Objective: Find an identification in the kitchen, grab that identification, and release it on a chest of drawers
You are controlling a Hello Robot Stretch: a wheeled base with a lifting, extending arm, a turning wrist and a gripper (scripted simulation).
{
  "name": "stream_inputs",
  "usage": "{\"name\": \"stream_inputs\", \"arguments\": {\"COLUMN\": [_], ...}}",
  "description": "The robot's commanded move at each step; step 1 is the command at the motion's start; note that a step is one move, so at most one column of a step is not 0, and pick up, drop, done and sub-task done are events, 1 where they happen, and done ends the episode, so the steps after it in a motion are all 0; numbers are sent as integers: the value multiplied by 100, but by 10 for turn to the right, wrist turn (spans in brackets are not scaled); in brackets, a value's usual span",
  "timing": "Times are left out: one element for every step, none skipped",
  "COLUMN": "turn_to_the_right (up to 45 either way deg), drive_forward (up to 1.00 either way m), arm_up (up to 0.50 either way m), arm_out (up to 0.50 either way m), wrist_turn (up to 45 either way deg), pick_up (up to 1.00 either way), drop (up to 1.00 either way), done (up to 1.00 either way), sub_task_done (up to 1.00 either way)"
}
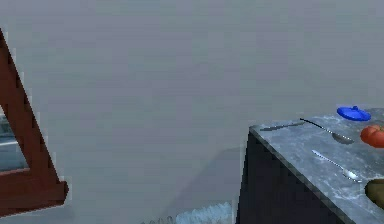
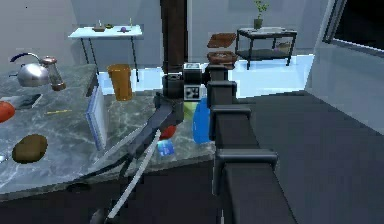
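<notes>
In the forward view, a counter [image 1: 295, 143] fills four o'clock, bearing a blue lid [image 1: 353, 113], a tomato [image 1: 373, 135] and a spoon [image 1: 330, 130].

In the arm side view, the gripper [image 2: 125, 175] lies across the counter at centre. Whether it holds anything cannot be told. A small pale-blue item [image 2: 165, 149], perhaps the identification, sits beside it. A red round thing [image 2: 170, 128] and a blue bottle [image 2: 201, 120] crowd its one o'clock, so a lift could likely topple them.

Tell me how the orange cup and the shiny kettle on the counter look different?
The cup is orange; the kettle is silver-grey. The cup is a tall straight shape with no handle, while the kettle is round and squat with an arched handle on top. Both stand upright on the grey marbled counter.
</notes>
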Motion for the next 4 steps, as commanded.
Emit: {"name": "stream_inputs", "arguments": {"turn_to_the_right": [0, 0, 0, 0], "drive_forward": [0, 0, 0, 0], "arm_up": [0, 0, 0, -16], "arm_out": [0, 0, 0, 0], "wrist_turn": [450, 450, 210, 0], "pick_up": [0, 0, 0, 0], "drop": [0, 0, 0, 0], "done": [0, 0, 0, 0], "sub_task_done": [0, 0, 0, 0]}}
